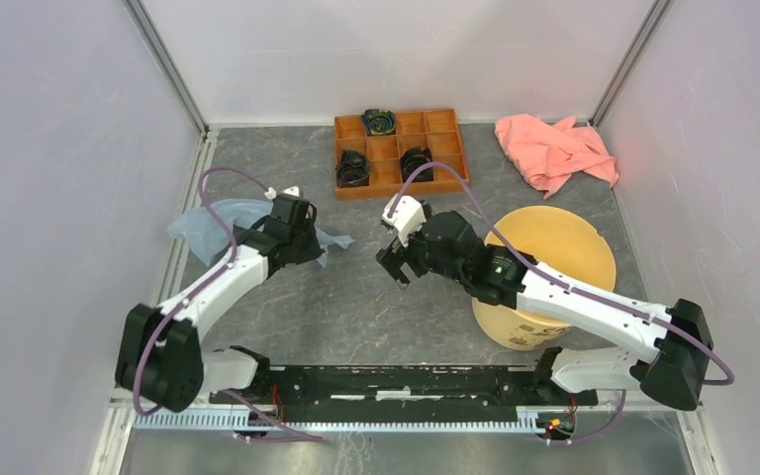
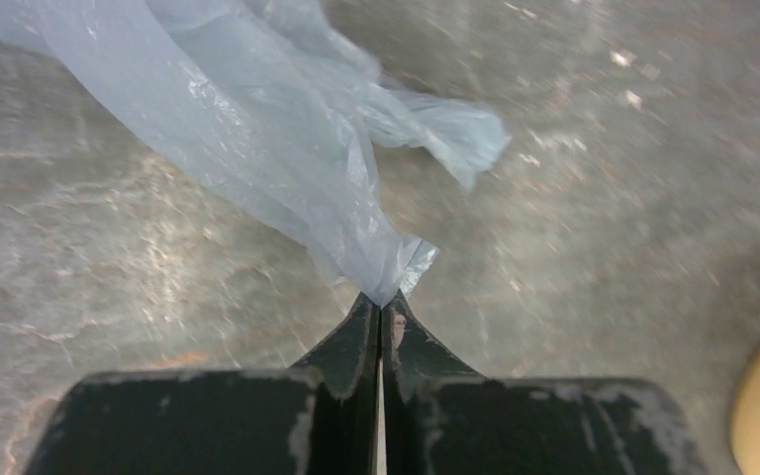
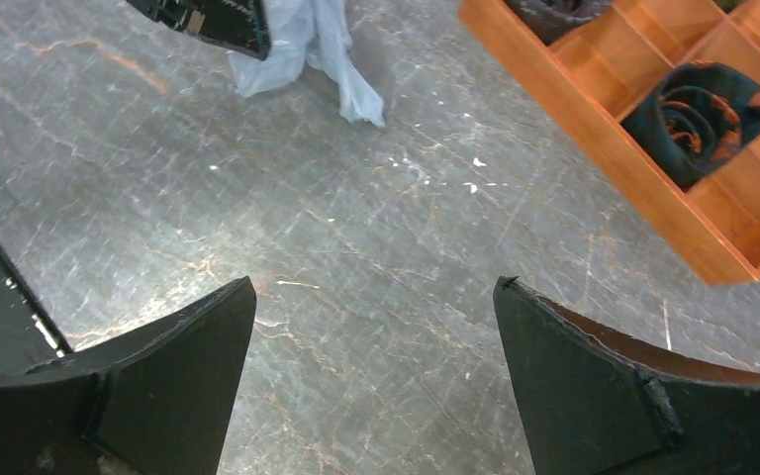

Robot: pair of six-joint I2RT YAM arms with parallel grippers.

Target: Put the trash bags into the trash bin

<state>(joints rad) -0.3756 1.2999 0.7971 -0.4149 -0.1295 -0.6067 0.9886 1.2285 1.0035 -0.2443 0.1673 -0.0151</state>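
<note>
Grey tabletop: pale yellow trash bin at right, blue-grey trash bag crumpled at left.
Thin, light, floppy film, probably slippery; left pincer pinches a bunched edge, a sound hold; right pincer hangs spread, empty.

I read trash bag as thin crinkly translucent plastic; table glossy, veined; tray smooth wood.
</note>
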